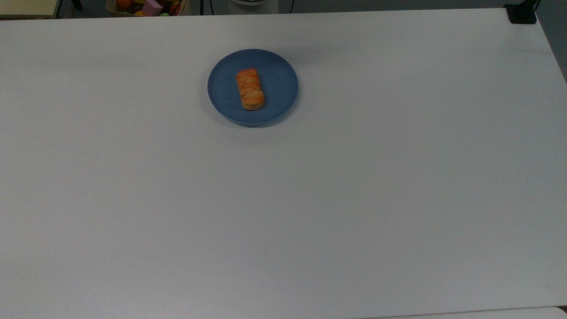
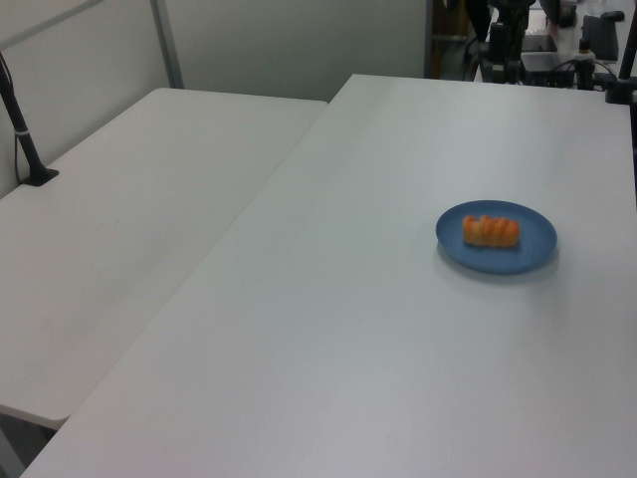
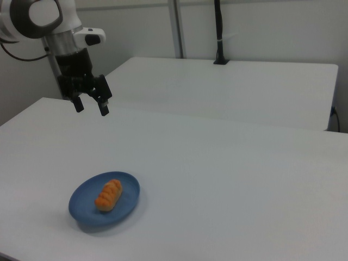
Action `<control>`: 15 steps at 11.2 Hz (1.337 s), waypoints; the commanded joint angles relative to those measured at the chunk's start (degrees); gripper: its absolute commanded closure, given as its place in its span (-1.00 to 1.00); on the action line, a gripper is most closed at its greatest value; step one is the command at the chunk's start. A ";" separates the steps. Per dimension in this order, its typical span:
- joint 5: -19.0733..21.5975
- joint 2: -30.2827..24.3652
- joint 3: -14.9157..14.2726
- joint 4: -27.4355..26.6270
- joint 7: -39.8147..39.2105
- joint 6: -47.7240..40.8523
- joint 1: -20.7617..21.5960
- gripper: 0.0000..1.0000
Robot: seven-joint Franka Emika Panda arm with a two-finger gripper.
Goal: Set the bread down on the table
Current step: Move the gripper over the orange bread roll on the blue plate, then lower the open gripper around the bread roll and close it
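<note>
Bread [image 1: 250, 89]: lying on the blue plate [image 1: 279, 75], near the table's [image 1: 310, 199] far edge in the top view.
Handling: likely light, soft, flaky; best pinched gently across the short sides at mid-length.
Gripper [image 3: 91, 105]: raised, fingers spread, empty.

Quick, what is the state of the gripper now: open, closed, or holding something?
Gripper: open, holding nothing, raised above the table; the bread lies on the blue plate.
</note>
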 commanded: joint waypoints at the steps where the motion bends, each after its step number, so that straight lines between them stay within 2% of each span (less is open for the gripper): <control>1: 0.81 -0.86 -0.86 -2.32 -8.02 0.34 0.59 -1.00; 2: 0.81 -0.77 -0.77 -3.46 -8.03 1.21 0.68 -1.00; 5: 2.21 -1.82 -0.51 -13.89 -7.16 12.17 1.47 -1.00; 9: 2.48 -1.65 -0.51 -25.06 -1.98 24.21 2.96 -1.00; 13: 2.48 0.01 -0.60 -33.07 -1.79 35.30 2.88 -1.00; 15: 2.48 2.03 -0.60 -34.32 -1.88 38.30 2.79 -1.00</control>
